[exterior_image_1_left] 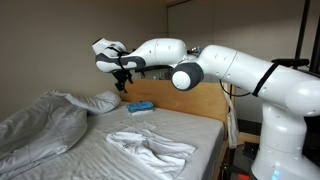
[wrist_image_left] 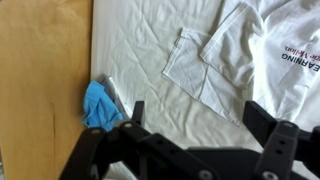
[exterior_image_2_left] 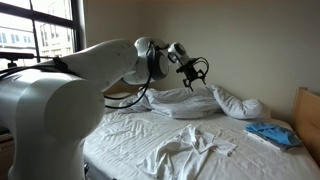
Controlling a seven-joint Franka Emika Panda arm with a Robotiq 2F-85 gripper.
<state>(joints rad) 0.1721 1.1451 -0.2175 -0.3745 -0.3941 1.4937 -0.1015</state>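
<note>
**Pincer aloft, nothing gripped yet**

The pincer hangs spread and empty, well above the bed. Almost below it, by the headboard, lies 1 blue cloth, untouched; farther out, 1 white T-shirt, seemingly rumpled.

My arm is a chain of smooth, rounded white shells, thickest at the base column, the part farthest from my claw. A few links back from the claw there is a round dark-grey joint cap. Farther back still, a black cable crosses the white shell. The claw itself is matt black, all bars and linkages, with two blunt fingers. Just behind it is a white wrist housing.
</note>
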